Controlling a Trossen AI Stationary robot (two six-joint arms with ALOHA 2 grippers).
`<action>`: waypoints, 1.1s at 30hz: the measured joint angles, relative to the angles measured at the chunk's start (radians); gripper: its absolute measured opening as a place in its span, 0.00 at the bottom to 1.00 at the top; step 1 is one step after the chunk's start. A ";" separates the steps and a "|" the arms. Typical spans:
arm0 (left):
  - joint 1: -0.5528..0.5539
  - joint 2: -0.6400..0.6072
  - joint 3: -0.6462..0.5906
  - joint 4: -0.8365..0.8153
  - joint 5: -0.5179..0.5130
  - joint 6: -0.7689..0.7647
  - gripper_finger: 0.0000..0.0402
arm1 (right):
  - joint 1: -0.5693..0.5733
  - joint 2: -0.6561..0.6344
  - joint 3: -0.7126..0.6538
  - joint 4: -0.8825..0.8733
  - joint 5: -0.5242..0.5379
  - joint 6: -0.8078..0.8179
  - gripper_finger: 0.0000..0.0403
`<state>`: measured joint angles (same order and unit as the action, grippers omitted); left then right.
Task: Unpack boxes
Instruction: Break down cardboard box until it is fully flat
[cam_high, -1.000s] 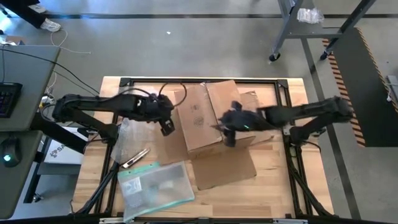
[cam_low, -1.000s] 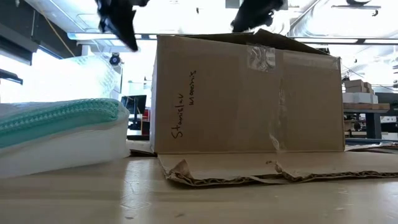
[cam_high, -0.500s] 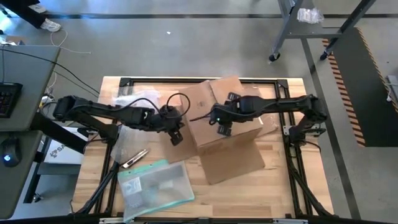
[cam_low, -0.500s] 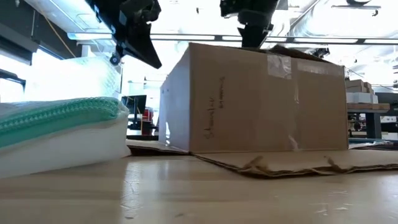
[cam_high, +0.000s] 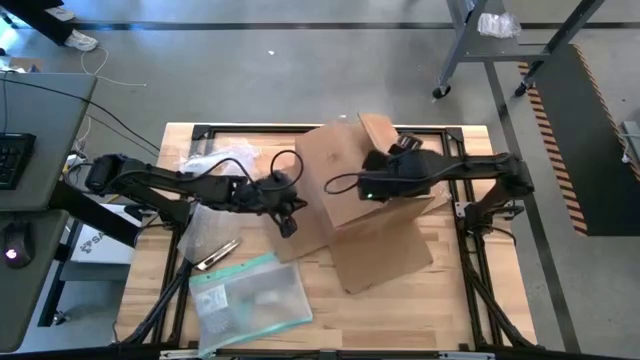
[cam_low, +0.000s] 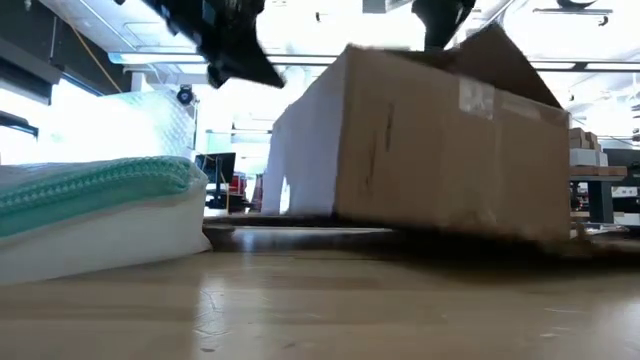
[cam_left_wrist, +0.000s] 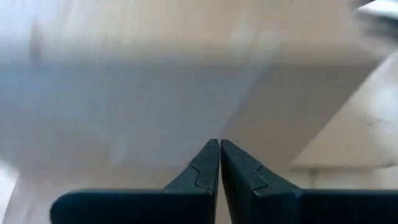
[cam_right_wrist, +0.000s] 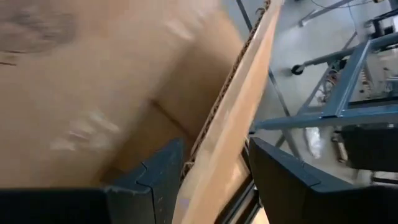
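Your light wooden desk carries the brown cardboard box at its middle with one flap flat on the wood, the clear teal-edged pouch at the near left, and crumpled bubble wrap at the far left.

The box is plain brown corrugated cardboard with a matt, papery face, its fluted core showing along a flap's cut edge in the right wrist view, and a glossy strip of clear tape crosses its seam. The desk is pale, smooth wood with visible grain, framed by black metal bars. Beside it lie a clear, shiny plastic pouch with a teal edge and what seems to be crinkled bubble wrap, while each gripper looks like dark matt plastic.
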<state>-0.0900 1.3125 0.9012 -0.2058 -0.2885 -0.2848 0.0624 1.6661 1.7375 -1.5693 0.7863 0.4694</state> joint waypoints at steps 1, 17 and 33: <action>-0.005 0.000 0.000 0.034 0.012 0.023 0.00 | 0.000 -0.019 0.001 -0.001 0.009 0.006 0.42; 0.088 0.078 0.002 0.360 0.154 0.243 0.00 | -0.137 -0.332 -0.001 -0.004 0.042 -0.007 0.42; 0.206 0.302 0.173 0.293 0.352 0.304 0.00 | 0.247 -0.378 -0.316 0.167 -0.364 -0.460 0.42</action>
<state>0.1159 1.6141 1.0738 0.0870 0.0632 0.0196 0.3093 1.2881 1.4213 -1.4018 0.4219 0.0091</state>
